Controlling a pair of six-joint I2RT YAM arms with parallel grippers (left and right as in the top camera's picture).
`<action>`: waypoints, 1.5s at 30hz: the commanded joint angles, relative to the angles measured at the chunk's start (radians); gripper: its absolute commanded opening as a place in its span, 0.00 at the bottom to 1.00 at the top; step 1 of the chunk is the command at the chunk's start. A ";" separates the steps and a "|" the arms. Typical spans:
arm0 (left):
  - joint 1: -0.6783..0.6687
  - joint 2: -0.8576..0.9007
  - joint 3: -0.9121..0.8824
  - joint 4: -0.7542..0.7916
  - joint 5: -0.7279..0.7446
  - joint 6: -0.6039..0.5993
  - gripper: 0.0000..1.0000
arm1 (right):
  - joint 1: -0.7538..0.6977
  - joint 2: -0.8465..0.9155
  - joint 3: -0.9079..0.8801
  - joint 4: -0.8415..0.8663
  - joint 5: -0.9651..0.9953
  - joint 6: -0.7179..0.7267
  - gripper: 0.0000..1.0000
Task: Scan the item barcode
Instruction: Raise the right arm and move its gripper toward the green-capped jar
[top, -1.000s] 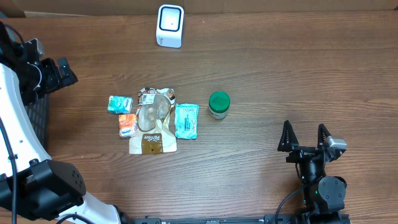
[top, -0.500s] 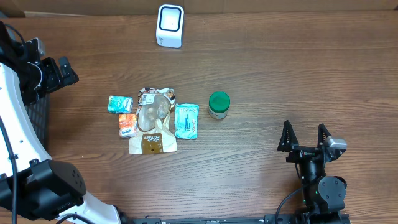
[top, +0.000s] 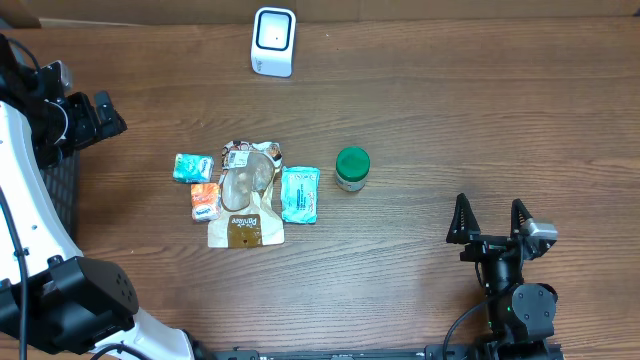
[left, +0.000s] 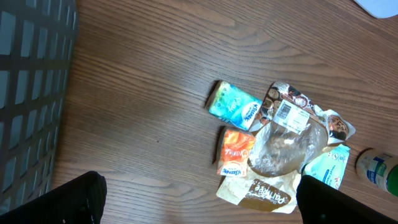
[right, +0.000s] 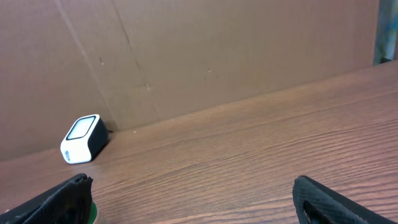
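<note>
A white barcode scanner stands at the table's far edge; the right wrist view shows this scanner at its left. Mid-table lies a cluster of items: a teal packet, an orange packet, a clear-and-brown bag, a blue tissue pack and a green-lidded jar. My left gripper hovers open at the far left, apart from the cluster; its view looks down on the teal packet and the bag. Near the front right my right gripper is open and empty.
A dark mesh basket sits at the table's left edge under the left arm. A brown cardboard wall backs the table behind the scanner. Bare wood lies between the jar and the right gripper.
</note>
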 joint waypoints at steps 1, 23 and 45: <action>0.000 0.004 0.001 0.004 0.019 0.023 1.00 | 0.004 -0.007 -0.010 0.005 0.006 -0.003 1.00; 0.000 0.004 0.001 0.004 0.019 0.023 1.00 | 0.004 -0.007 -0.010 0.005 0.006 -0.003 1.00; 0.000 0.004 0.001 0.004 0.019 0.023 1.00 | 0.004 0.057 0.160 -0.097 -0.307 0.000 1.00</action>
